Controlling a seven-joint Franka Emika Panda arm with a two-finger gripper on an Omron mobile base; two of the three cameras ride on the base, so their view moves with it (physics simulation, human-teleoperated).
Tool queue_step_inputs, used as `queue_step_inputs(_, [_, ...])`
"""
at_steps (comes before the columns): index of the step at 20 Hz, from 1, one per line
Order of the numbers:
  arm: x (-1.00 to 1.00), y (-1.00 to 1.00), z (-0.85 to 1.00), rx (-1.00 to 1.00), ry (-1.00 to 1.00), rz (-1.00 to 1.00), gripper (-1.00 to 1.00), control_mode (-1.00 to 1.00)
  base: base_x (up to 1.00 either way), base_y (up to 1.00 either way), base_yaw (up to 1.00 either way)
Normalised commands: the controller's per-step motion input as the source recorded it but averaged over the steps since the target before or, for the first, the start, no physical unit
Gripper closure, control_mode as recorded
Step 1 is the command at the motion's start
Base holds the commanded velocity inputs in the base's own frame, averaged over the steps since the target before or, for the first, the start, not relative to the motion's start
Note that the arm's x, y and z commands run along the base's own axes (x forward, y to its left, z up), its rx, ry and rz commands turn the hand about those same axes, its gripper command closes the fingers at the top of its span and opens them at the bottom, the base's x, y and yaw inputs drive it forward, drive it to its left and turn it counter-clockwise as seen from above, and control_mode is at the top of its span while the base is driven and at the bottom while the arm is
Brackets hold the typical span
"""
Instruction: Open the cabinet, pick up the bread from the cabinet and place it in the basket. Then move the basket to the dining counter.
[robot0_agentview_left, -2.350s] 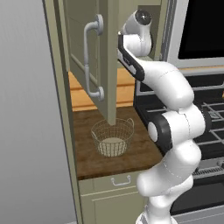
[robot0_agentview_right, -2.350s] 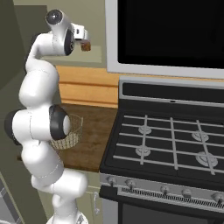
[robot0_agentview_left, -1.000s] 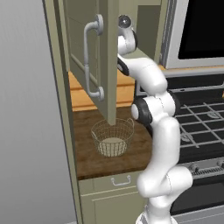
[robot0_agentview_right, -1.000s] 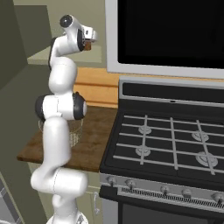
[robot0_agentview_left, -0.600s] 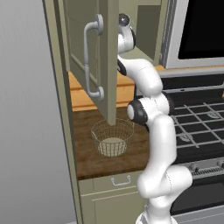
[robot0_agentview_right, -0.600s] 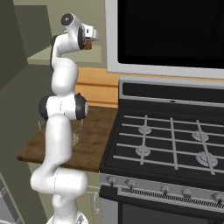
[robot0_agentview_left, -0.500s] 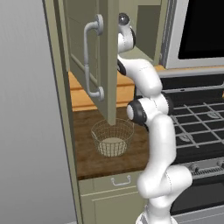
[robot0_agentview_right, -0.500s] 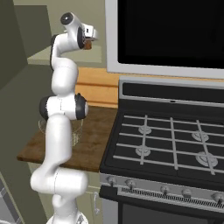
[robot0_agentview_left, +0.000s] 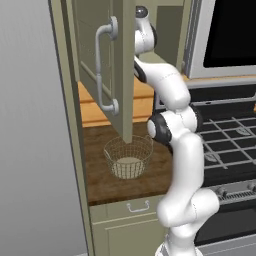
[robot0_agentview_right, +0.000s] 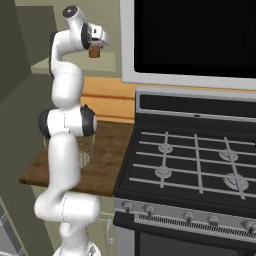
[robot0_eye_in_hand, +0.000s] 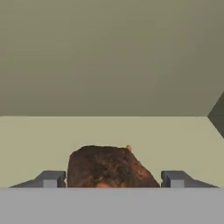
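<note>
dark wood worktop (robot0_agentview_left: 100, 180), basket (robot0_agentview_left: 128, 156) resting on it

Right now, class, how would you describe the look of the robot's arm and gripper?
The arm is glossy white, built of rounded segments with dark joint caps. The gripper ends in two small, blocky dark grey fingertips.

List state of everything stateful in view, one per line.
cabinet: door swung open.
bread: on the cabinet shelf, between the fingertips; contact not discernible.
gripper: inside the cabinet, jaws either side of the bread; cannot tell whether gripping.
basket: upright on the dark wood worktop, nothing in it.
drawer: shut.
</note>
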Motion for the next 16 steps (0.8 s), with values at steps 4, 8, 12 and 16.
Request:
queue_step_inputs(4, [-1.00, 0.14, -0.27, -0.08, -0.10, 0.09, 1.00, -1.00, 0.00, 0.00, 0.00])
queue_step_inputs(8, [-0.95, 0.16, -0.35, -0.11, -0.19, 0.12, 1.00, -1.00, 0.00, 0.00, 0.00])
queue_step_inputs(12, [-0.45, 0.02, -0.70, -0.12, -0.30, 0.17, 1.00, -1.00, 0.00, 0.00, 0.00])
queue_step_inputs(16, [-1.00, 0.00, 0.01, -0.01, -0.20, 0.08, 1.00, -1.00, 0.00, 0.00, 0.00])
